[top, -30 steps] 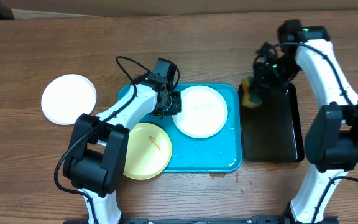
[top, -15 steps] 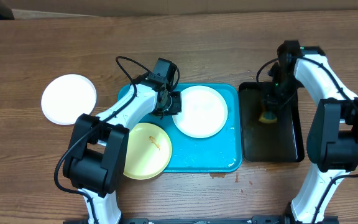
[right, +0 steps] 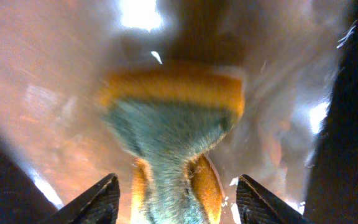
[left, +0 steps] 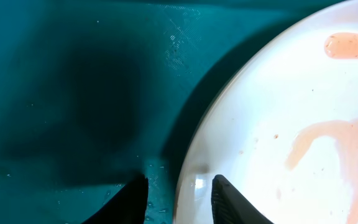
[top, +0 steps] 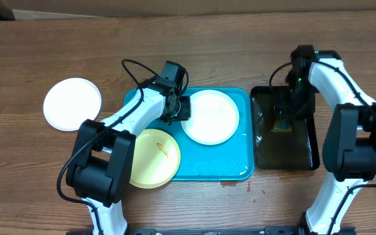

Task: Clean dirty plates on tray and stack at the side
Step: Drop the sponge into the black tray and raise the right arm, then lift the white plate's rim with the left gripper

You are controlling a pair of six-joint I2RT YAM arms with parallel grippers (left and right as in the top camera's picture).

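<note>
overhead, the left gripper [top: 180, 108] is open around the left rim of a smeared white plate [top: 211, 117] on the tray [top: 220, 164]. a pale yellow plate [top: 154, 156] overlaps the tray's left edge. another white plate [top: 72, 103] lies well apart. the right gripper [top: 284, 119] straddles a sponge [right: 173, 112] over the black tray [top: 286, 153]; whether it grips cannot be told.

Turquoise tray [top: 207, 163], white plate [top: 209, 116], pale yellow plate [top: 152, 156], black tray [top: 286, 147].
</note>
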